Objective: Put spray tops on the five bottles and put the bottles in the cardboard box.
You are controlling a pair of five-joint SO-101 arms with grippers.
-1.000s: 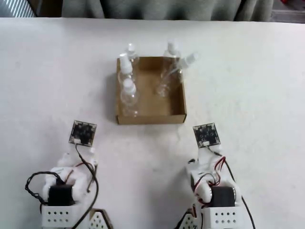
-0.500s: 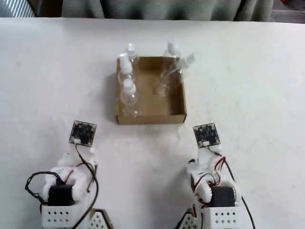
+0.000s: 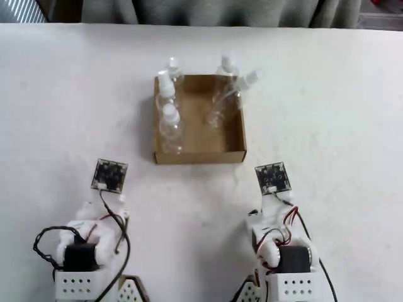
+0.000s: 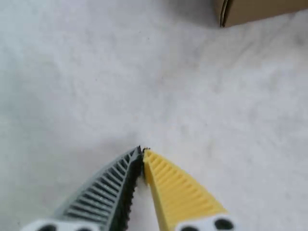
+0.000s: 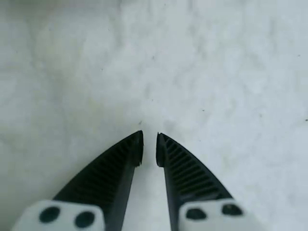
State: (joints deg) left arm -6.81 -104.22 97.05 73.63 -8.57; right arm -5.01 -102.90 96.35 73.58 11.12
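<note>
Your five clear plastic bottles [image 3: 170,129] all sit inside the shallow brown cardboard box [image 3: 199,155], each with what looks like a white spray top [image 3: 169,111] on it. Three stand along one side wall of the box and two along the opposite wall. One of that pair, the leaning bottle [image 3: 234,91], tilts so that its top pokes out over the box rim.

Both arms rest on the white worktop [image 3: 334,126], well apart from the box on its near side. Your left claw [image 4: 143,151] is pressed together, tips touching, with nothing in it. Your right claw [image 5: 149,139] is all but closed, a thin slit between its tips, and also empty.

From this the work looks as good as done, so the step in hand is a check rather than a grab. Look over each top for a crooked seat, which these views are too coarse to confirm. If you right the leaning bottle, come down from above the box and spread the claw just wider than the neck. Grip low on the neck, and avoid nudging the bottle beside it.
</note>
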